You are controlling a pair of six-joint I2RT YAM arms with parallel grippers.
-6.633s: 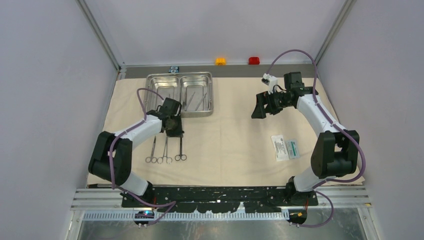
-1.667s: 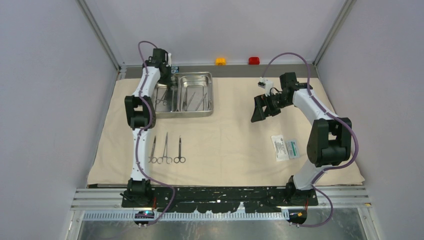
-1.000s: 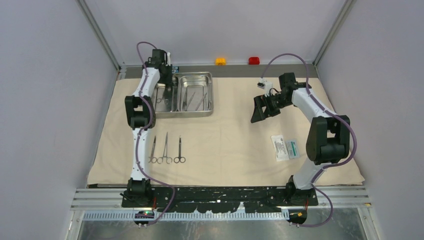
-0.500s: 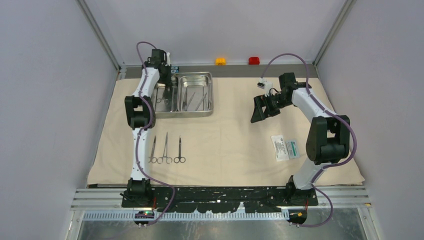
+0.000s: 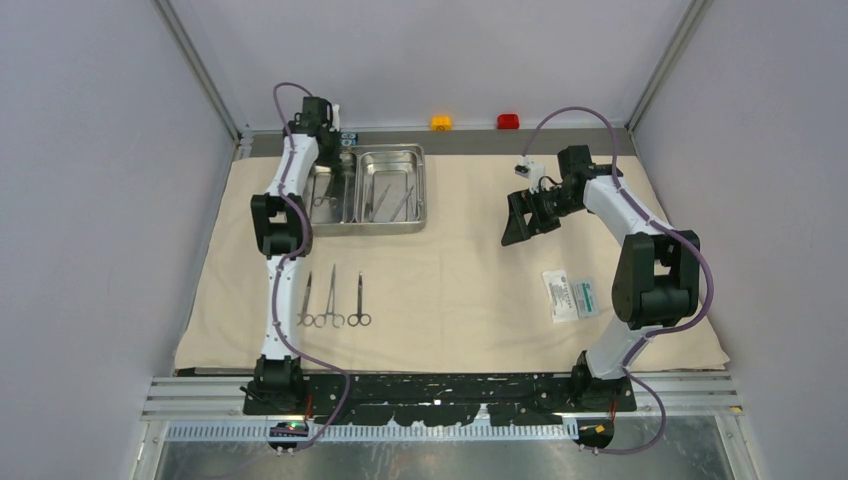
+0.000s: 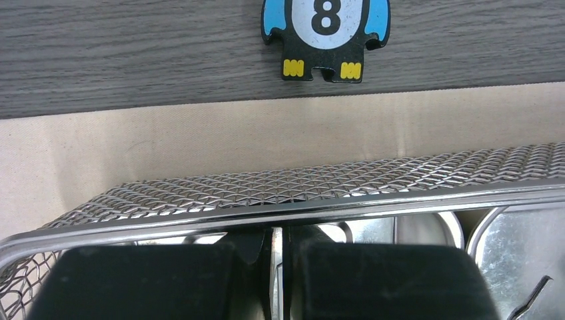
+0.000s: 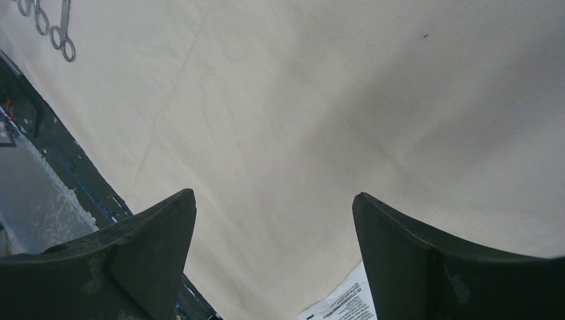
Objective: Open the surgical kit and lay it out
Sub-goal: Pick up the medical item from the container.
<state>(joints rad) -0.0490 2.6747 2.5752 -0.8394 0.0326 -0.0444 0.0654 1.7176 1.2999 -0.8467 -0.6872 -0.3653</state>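
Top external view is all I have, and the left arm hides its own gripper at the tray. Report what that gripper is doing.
Observer: In the left wrist view the left gripper is shut, down inside the tray, just short of its far rim.
Operator: Say what it holds.
Observer: Only a thin bright sliver shows between its pads. I cannot tell whether that is a tool or the steel behind.
Operator: Read me the marking on the block beyond the tray.
Observer: The block bears a black 8 in a white circle, with blue sides and two yellow patches below.
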